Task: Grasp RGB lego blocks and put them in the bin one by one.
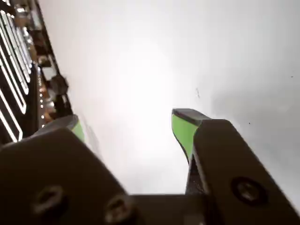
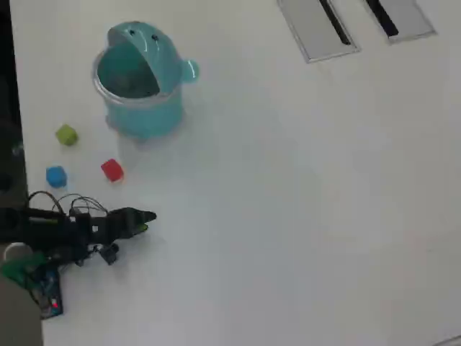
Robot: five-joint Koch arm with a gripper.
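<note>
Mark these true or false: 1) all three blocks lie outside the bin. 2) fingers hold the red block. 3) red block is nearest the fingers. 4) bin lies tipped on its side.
1) True: red block, green block and blue block lie on the table, outside the bin.
2) False: the fingers are apart with only bare table between them.
3) True in the overhead view.
4) False: it stands upright.
</note>
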